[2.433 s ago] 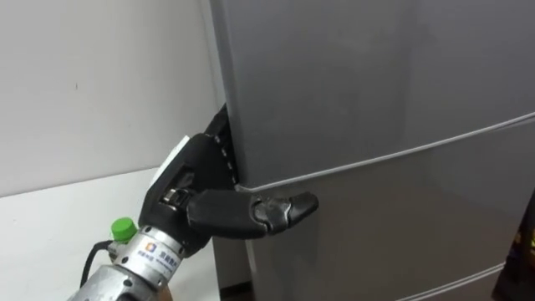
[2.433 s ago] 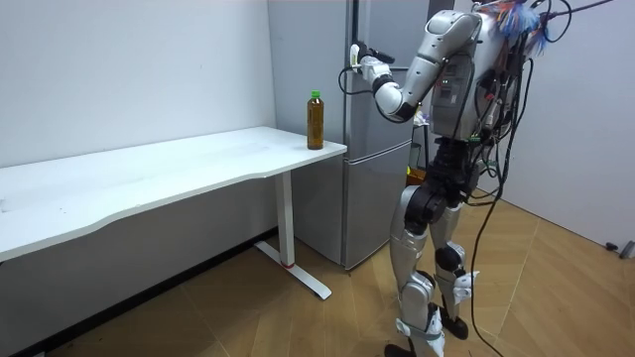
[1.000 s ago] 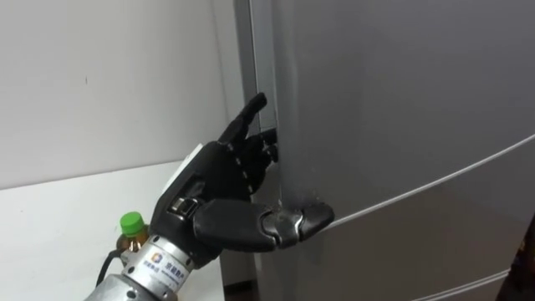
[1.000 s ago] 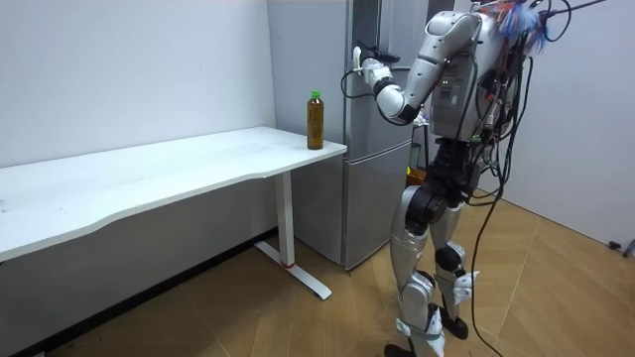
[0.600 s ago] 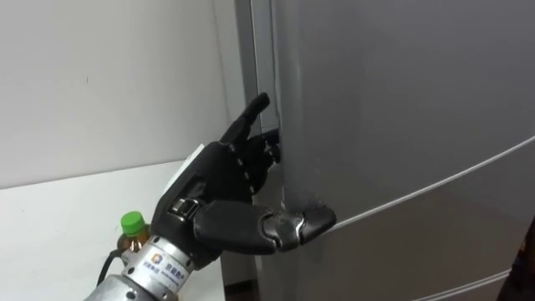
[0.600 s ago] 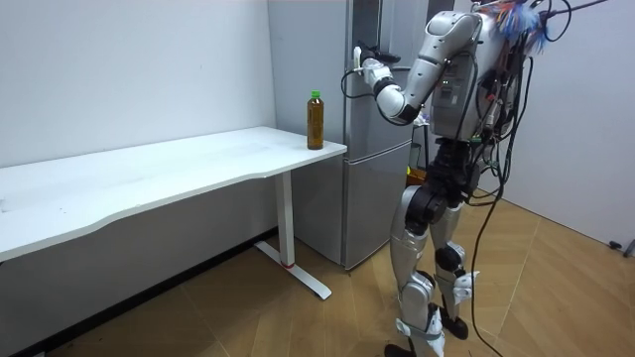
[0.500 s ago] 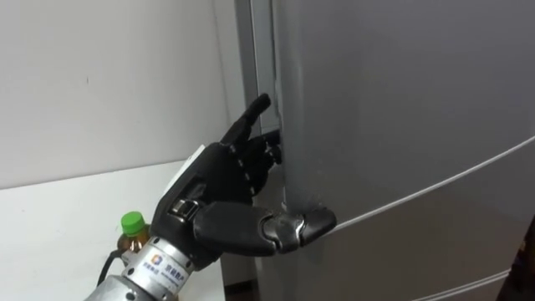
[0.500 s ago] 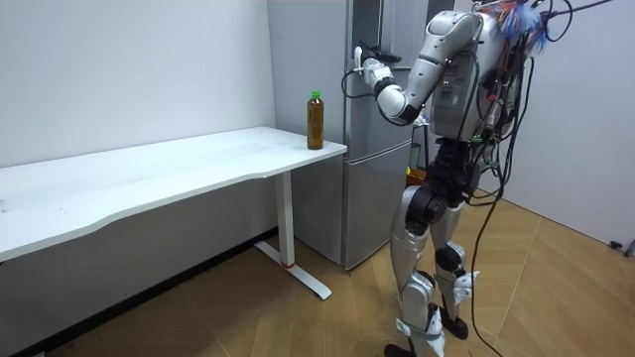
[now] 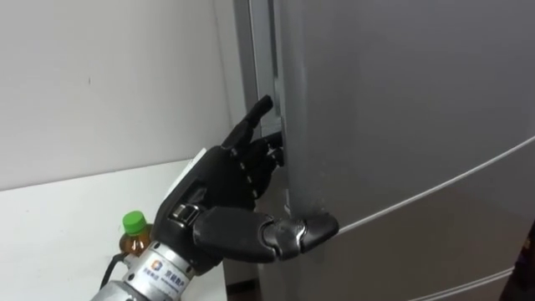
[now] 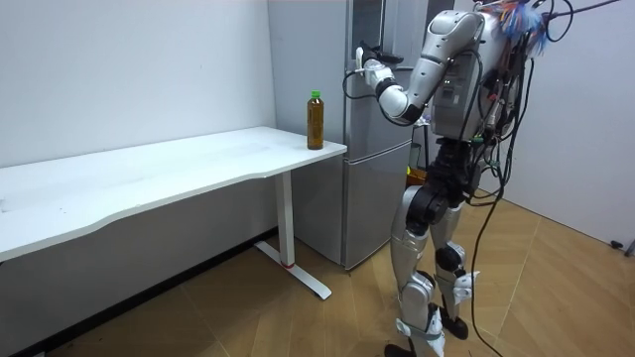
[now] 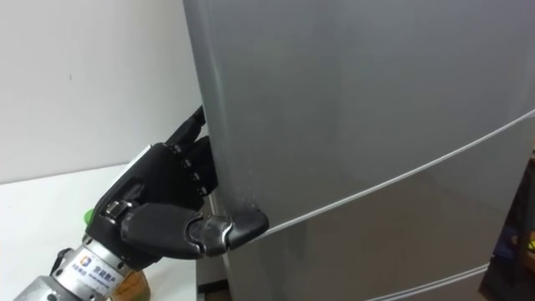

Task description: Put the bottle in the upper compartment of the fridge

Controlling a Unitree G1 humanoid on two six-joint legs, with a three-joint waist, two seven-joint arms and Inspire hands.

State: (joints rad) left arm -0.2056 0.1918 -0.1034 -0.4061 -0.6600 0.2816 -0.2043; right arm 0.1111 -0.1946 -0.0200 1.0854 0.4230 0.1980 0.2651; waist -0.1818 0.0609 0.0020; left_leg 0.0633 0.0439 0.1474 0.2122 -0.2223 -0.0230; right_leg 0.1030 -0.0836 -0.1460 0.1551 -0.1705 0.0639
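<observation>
Left eye view showed the left hand clamped on the edge of the upper door of the fridge, thumb across the front and the other fingers tucked behind it. The bottle stood upright on the worktop, below the hand and to its left (nothing held it). The door was barely ajar, so whatever lay inside was hidden.

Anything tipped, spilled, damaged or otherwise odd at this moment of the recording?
Nothing stands out. The bottle stands upright and capped near the corner of the white table, beside the fridge. The left hand grips the edge of the upper fridge door, thumb across its front. No spill or dent shows.
</observation>
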